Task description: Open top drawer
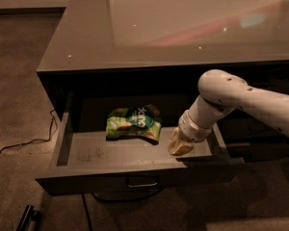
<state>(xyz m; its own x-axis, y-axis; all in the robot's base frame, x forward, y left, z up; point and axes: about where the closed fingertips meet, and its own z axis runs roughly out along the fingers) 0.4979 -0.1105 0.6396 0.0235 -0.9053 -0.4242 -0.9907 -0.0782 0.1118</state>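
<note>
End effector (181,147) inside open top drawer (103,154)

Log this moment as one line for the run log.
top drawer: pulled out | tool: down inside it, near the front, right end | contents: green snack bag toward the back
</note>
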